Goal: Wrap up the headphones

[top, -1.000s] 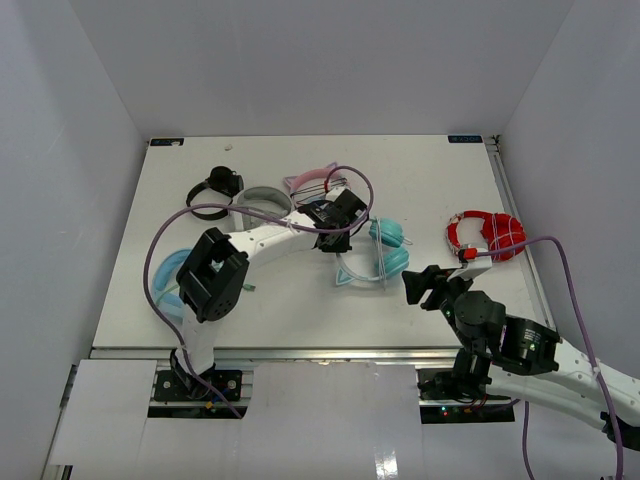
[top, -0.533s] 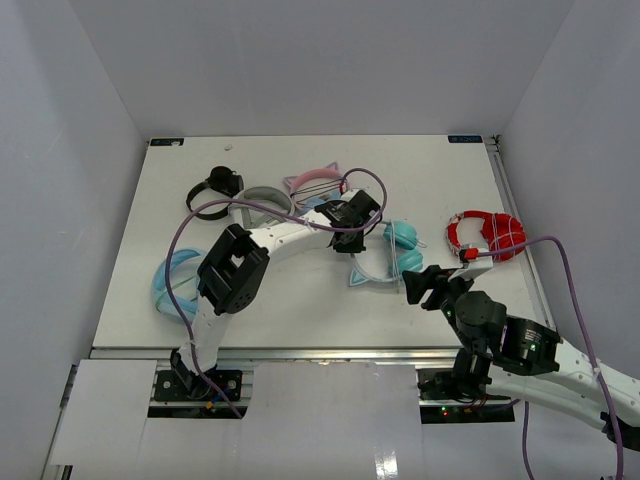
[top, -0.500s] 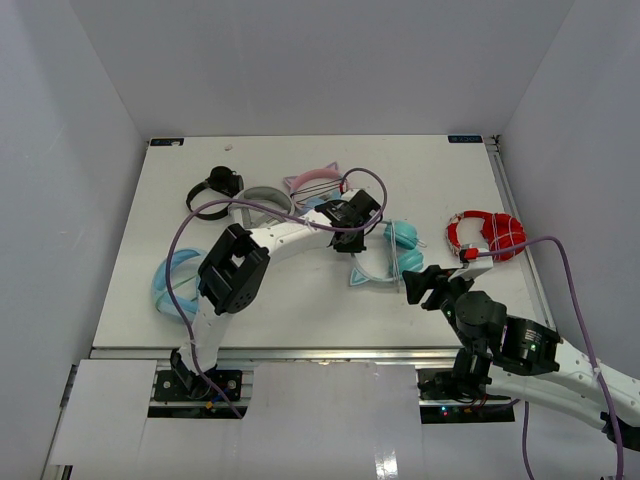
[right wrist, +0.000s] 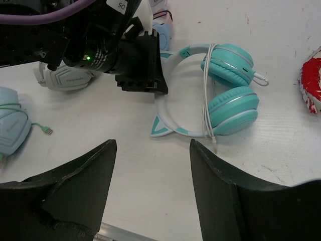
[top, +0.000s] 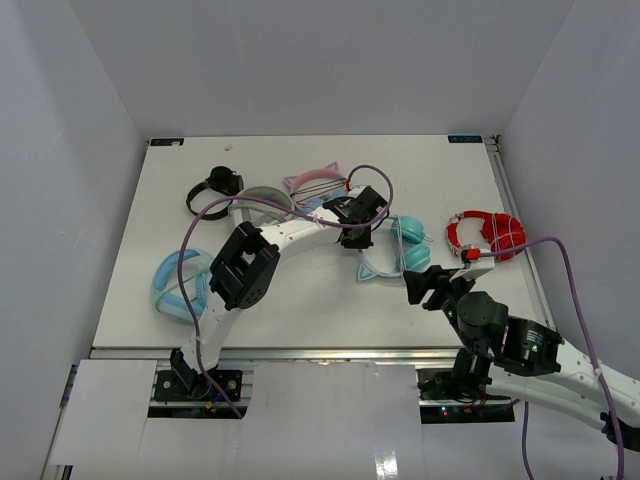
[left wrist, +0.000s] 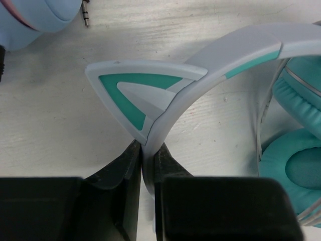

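On the white surface (top: 300, 312), right of centre, the headphones (top: 408, 232): lying flat, teal ear cups (right wrist: 231, 104) side by side toward the right, white headband (left wrist: 210, 65) curving off to the left. One teal cat ear (right wrist: 160, 127) on the near part of the band, pointing toward the arms. Thin white cable (right wrist: 206, 90) draped loosely across the band's loop and past the edge of the nearer cup, plug end on the surface just beside that cup.

Clamped on the far-left stretch of the headband, right beside the second cat ear (left wrist: 131, 93), the left gripper (top: 357, 233): closed tight on the band, thin white edge pinched between two black fingers (left wrist: 119, 171).

On the near side of the headphones, close but apart from them, the right gripper (top: 424, 284): spread wide, holding nothing, poised above the surface with fingers aimed toward band and cups.

Farther right, a red pair (top: 486, 236) with white strands across it. Behind the left arm, a pink-eared pair (top: 312, 181), a grey pair (top: 262, 198) and a black pair (top: 214, 187). Far left, toward the front edge, a light-blue pair (top: 178, 285) with a green cable (right wrist: 42, 129).
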